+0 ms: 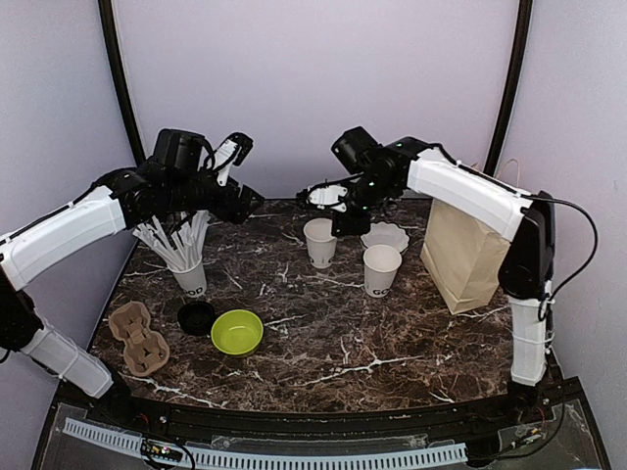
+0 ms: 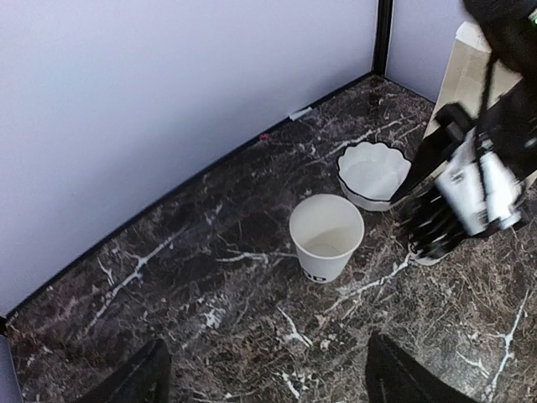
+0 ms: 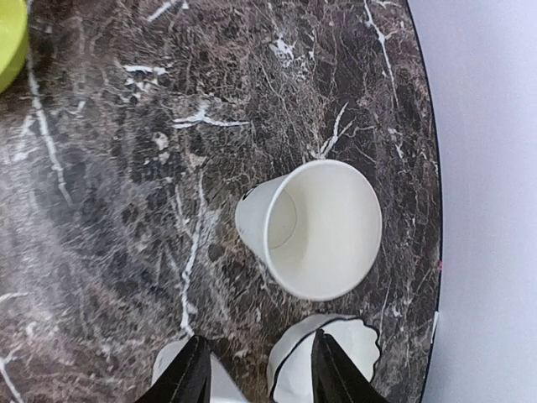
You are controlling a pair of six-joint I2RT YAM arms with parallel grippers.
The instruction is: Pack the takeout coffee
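Two cups: I see both standing upright and uncovered on the marble table [image 1: 323,352].
Far cup [image 1: 319,242]: it stands just left of the scalloped white dish [image 1: 384,236], and my right wrist view looks straight into its open mouth.
Near cup [image 1: 382,269]: it stands just in front of that dish, with dark lettering low on its side.
Black lid [image 1: 196,316]: it lies flat at the front left, just beside the lime-green bowl [image 1: 237,332] and well apart from both cups.
Right claw [image 3: 260,344]: the fingers are spread with nothing pinched, and it hovers above the far cup.
Left claw [image 2: 268,374]: the fingers are wide apart and empty. It is raised over the back left of the table, above the straw cup [image 1: 191,274].
Paper bag [image 1: 465,255]: it stands upright on the right, near the near cup.
Cardboard carrier [image 1: 137,335]: it lies at the front left corner, near the lid.
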